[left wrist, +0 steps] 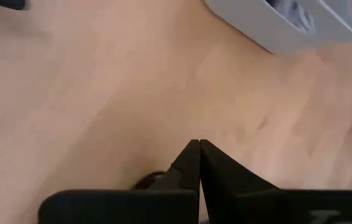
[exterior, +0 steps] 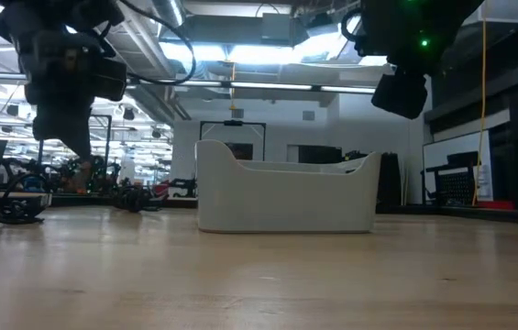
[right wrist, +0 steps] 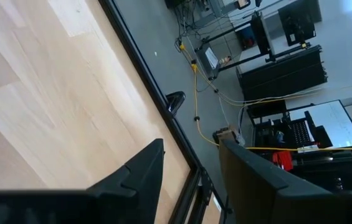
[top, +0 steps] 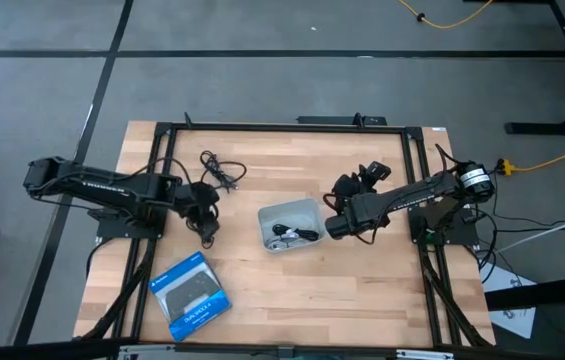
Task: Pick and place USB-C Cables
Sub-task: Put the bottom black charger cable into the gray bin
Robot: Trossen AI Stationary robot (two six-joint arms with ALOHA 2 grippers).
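Note:
A loose black cable (top: 220,170) lies on the wooden table's far left part. In the low view two dark coils rest on the table, one (exterior: 16,211) below my left gripper and one (exterior: 137,203) farther back. The grey bin (top: 268,215) holds a pale cable (top: 281,236) and a black one (top: 307,235). My left gripper (top: 206,230) (left wrist: 199,146) hangs shut and empty above the table, left of the bin; a dark bit (left wrist: 149,181) peeks out beneath its fingers. My right gripper (top: 330,228) (right wrist: 191,155) is open and empty, raised at the bin's right wall.
A blue-and-black flat box (top: 190,295) lies near the table's near left corner. A black frame (top: 282,128) borders the table. Bare wood stretches between the bin and the near edge. The bin's corner (left wrist: 275,28) shows in the left wrist view.

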